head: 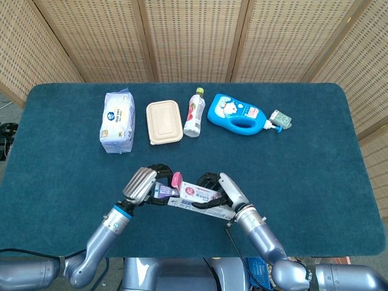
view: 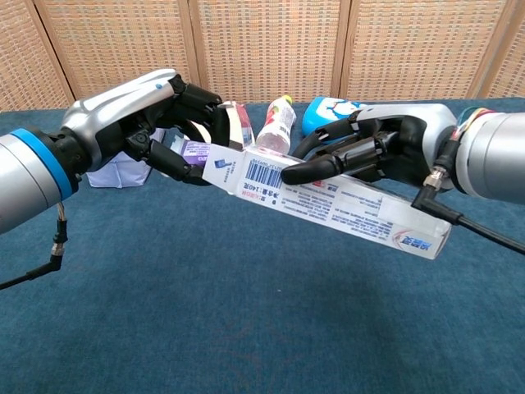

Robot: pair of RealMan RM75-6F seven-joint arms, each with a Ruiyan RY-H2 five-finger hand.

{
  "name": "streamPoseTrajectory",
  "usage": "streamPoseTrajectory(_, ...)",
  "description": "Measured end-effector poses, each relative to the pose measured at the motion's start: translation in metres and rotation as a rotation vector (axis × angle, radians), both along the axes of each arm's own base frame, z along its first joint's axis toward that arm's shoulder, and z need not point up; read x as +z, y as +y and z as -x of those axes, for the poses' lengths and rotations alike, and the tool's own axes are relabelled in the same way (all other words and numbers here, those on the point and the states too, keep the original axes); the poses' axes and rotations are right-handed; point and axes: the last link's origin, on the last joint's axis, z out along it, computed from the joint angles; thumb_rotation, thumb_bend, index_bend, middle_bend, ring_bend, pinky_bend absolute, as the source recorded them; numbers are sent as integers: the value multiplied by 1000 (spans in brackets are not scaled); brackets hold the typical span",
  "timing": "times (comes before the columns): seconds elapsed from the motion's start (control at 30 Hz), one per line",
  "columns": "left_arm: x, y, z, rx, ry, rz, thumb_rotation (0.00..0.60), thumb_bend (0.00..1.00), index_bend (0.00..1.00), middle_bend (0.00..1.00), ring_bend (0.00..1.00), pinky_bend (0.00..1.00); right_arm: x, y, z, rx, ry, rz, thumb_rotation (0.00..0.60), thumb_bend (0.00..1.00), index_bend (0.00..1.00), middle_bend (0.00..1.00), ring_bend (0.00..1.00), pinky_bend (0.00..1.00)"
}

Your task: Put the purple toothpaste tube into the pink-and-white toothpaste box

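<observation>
The insertion looks well under way but not finished: the purple toothpaste tube [view: 195,149] is pinched in the left robot hand [view: 156,115], and only a short stretch of it shows between the dark fingers and the open end of the pink-and-white toothpaste box [view: 328,201], so its front part appears to be inside the mouth of the box, though how deep cannot be told. The right robot hand [view: 373,152] grips the box around its middle, fingers wrapped over the top face, holding it clear of the worktop [view: 246,328] and tilted, the open end higher and towards the left hand, the closed end lower at the right. In the head view the two hands [head: 142,183] [head: 224,191] sit close together near the front edge of the worktop, with the box [head: 197,197] bridging them. What is left, by my reading, is to push the rest of the tube in, let go of it, and perhaps fold the pink end flap [view: 238,123] that stands up at the mouth. The box is thin printed card, long and rectangular, with a barcode on its white side; the tube looks soft and glossy, flattened at the held end. The worktop is covered in a dark teal, felt-like cloth. At the back lie a soft tissue pack [head: 117,122], a lidded beige container [head: 164,122], a small bottle [head: 194,113] and a blue plastic detergent bottle [head: 235,114].
</observation>
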Motion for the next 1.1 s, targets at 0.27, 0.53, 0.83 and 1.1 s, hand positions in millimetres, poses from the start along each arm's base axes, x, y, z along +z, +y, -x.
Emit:
streamPoseTrajectory(0.27,-2,-1,1,-19,5,20,600,204,528,305,87,24,1,-1,0,-14,-25,-13,600,13,624,531,462,484)
streamPoseTrajectory(0.53,4,4,2,-20,-13,10,600,140,415,188,6,0,2,-2,0,-50,-74,-36,600,14,624,533,465,485)
streamPoseTrajectory(0.83,16,6,2,-22,-58,-15,600,140,395,168,0,0,9,-7,1,-158,-227,-105,600,23,629,538,469,489)
streamPoseTrajectory(1.1,32,5,9,-37,-72,-67,600,140,396,168,0,0,17,-14,10,-218,-303,-112,600,23,630,538,469,489)
